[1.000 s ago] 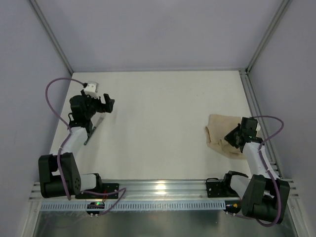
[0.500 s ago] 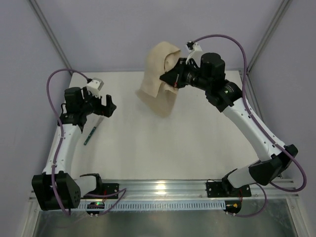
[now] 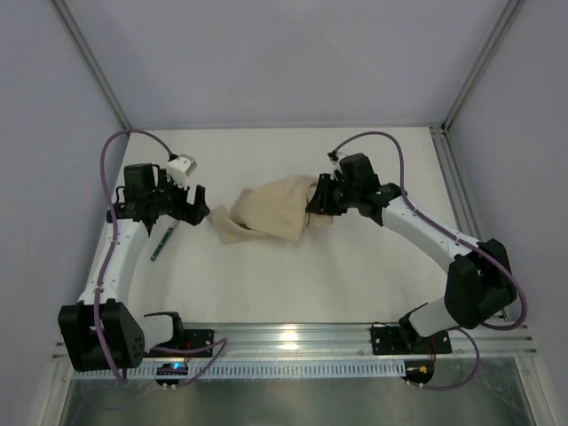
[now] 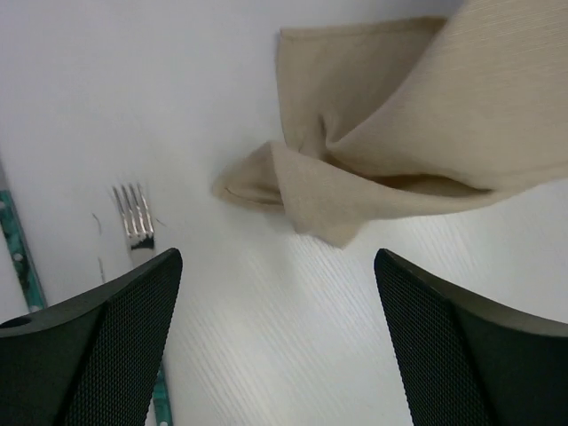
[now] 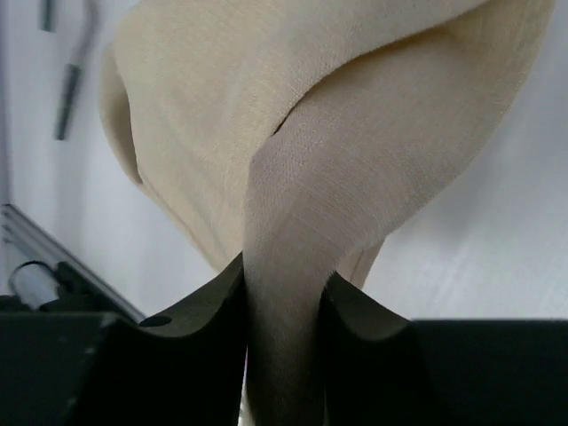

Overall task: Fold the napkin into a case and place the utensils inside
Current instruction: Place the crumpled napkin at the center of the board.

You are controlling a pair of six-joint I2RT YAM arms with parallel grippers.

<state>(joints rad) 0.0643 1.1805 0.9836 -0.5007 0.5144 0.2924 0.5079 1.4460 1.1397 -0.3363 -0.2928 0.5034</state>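
The beige napkin [image 3: 271,211] lies bunched and creased across the middle of the table. Its right end runs up between the fingers of my right gripper [image 3: 317,206], and in the right wrist view both jaws of the right gripper [image 5: 282,271] press on that fold of napkin [image 5: 293,115]. My left gripper [image 3: 197,205] stands wide open just left of the cloth's folded left corner [image 4: 293,191], with bare table between its fingers [image 4: 133,346]. The fork [image 4: 133,220] lies by the left finger, its teal handle partly hidden. A second teal handle [image 4: 18,253] shows at the left edge.
The utensils [image 3: 161,241] lie near the table's left edge, under the left arm. A purple-grey wall runs along the back, and metal frame rails [image 3: 457,191] bound the right side. The aluminium rail [image 3: 293,342] with the arm bases runs along the near edge.
My right arm has come down from high at the back, where the napkin hung from it, and laid the cloth across the table's middle. The left gripper shifted slightly and stays open.
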